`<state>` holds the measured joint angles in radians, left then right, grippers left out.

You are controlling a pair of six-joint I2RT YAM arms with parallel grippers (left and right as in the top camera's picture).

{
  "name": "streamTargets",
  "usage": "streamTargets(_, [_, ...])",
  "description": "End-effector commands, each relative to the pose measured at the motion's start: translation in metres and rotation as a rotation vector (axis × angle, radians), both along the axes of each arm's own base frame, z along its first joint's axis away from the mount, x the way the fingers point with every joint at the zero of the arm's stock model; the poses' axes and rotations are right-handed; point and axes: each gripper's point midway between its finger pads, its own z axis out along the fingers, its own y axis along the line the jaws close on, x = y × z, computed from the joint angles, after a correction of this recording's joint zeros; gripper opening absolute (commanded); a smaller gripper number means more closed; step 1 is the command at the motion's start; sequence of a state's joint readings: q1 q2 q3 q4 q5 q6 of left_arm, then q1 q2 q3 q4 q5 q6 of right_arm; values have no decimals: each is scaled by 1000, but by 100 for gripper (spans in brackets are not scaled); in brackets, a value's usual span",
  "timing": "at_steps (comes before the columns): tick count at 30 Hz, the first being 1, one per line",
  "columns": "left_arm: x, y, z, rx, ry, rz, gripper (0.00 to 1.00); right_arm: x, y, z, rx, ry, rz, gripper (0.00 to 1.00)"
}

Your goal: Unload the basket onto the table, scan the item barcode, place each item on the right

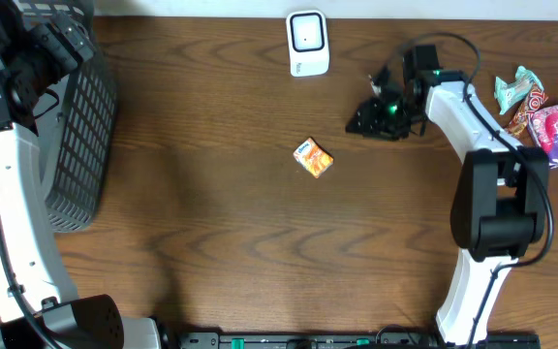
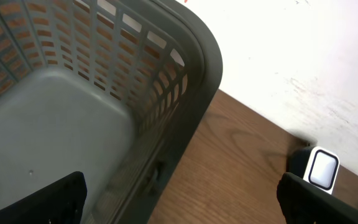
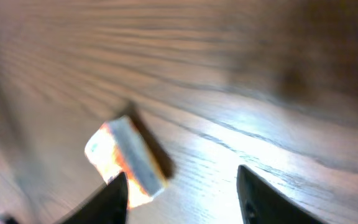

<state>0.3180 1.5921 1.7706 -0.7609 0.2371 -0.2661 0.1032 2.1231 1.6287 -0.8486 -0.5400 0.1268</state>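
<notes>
A small orange item (image 1: 313,157) lies on the wooden table near the middle, by itself. In the right wrist view the item (image 3: 126,162) shows blurred, just ahead of my left fingertip (image 3: 107,202). My right gripper (image 1: 368,120) hovers to the item's right, jaws apart, nothing between them (image 3: 182,199). The white barcode scanner (image 1: 307,43) stands at the table's back edge, and the left wrist view also catches the scanner (image 2: 322,168). My left gripper (image 2: 179,205) is wide open and empty, up at the far left by the basket.
A grey slatted basket (image 1: 80,136) stands at the left edge, its rim (image 2: 197,56) right under my left wrist. Several snack packets (image 1: 550,121) lie at the far right beside the right arm.
</notes>
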Motion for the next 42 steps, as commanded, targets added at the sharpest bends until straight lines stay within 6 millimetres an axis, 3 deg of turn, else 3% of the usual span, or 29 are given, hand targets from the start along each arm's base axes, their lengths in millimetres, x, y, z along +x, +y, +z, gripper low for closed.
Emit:
streamTargets(1, [-2, 0, 7, -2, -16, 6, 98, 0, 19, 16, -52, -121, 152, 62])
streamTargets(9, [-2, 0, 7, -2, -16, 6, 98, -29, 59, -27, 54, -15, 273, 58])
streamTargets(19, [-2, 0, 7, -2, -16, 6, 98, -50, 72, -54, 81, 82, 320, 51])
streamTargets(23, [-2, 0, 7, -2, -16, 6, 98, -59, 74, -59, 76, 125, 327, 36])
streamTargets(26, [-2, 0, 7, -3, -16, 6, 98, -66, 76, -63, 74, 144, 334, 33])
streamTargets(27, [-2, 0, 7, -2, -16, 6, 98, -68, 77, -64, 73, 150, 337, 29])
streamTargets(28, [-2, 0, 7, -3, -16, 6, 98, -70, 79, -63, 81, 157, 339, 20])
streamTargets(30, [-2, 0, 7, -2, -16, 6, 98, -74, 88, -56, 148, 181, 327, 1])
streamTargets(32, [-2, 0, 7, -3, -16, 6, 98, -72, 102, -35, 312, 186, 317, 1])
streamTargets(35, [-2, 0, 7, -2, -16, 6, 98, -56, 115, 11, 630, 149, 292, 1])
streamTargets(39, [-2, 0, 7, -2, -16, 6, 98, -24, 96, 74, 981, 60, 289, 1])
streamTargets(42, [-2, 0, 7, -2, -16, 6, 98, -2, 77, 80, 989, 43, 243, 1])
